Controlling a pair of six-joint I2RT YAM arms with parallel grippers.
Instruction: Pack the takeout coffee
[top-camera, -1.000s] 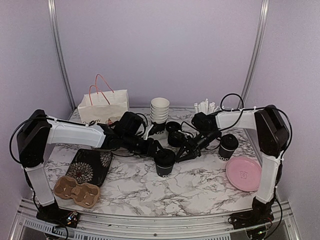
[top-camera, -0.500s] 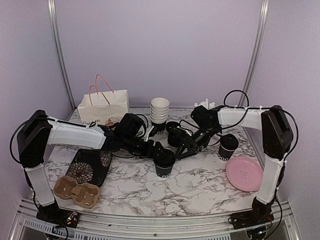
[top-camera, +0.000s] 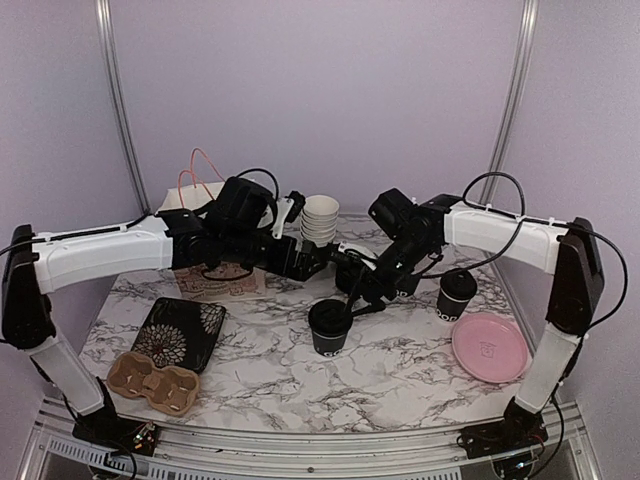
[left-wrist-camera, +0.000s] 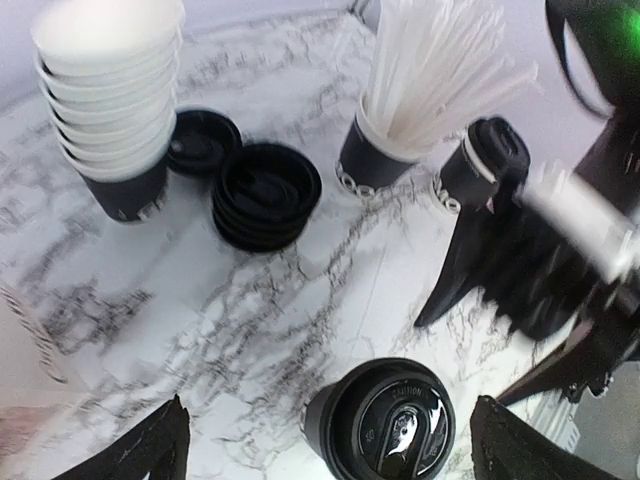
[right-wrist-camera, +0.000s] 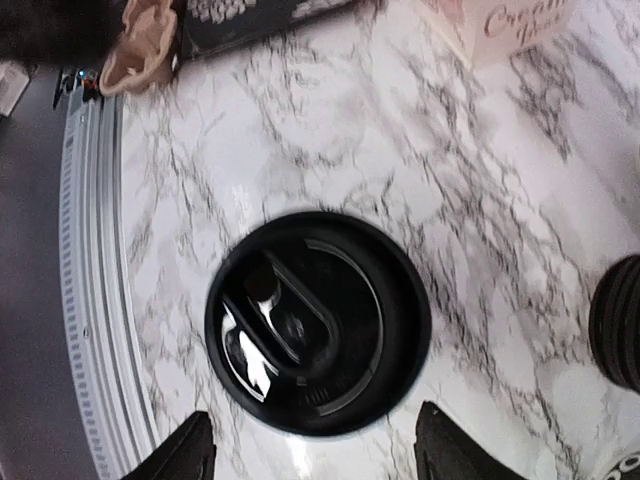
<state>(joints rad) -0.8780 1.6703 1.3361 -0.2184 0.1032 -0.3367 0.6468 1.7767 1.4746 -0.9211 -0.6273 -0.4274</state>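
One takeout coffee, a black cup with its black lid on, stands alone mid-table. It shows from above in the left wrist view and in the right wrist view. A second lidded takeout coffee stands to the right. My left gripper hovers above and behind the middle cup, and its jaws are wide open with nothing gripped. My right gripper hangs just right of that cup, also open, clear of the lid.
A brown cup carrier and a floral black tray lie front left. A white paper bag stands behind my left arm. Stacked white-lined cups, spare lids and a straw cup are at the back. A pink plate lies right.
Both grippers have opened and lifted up and away from the middle lidded cup. The cup stays standing where it was.
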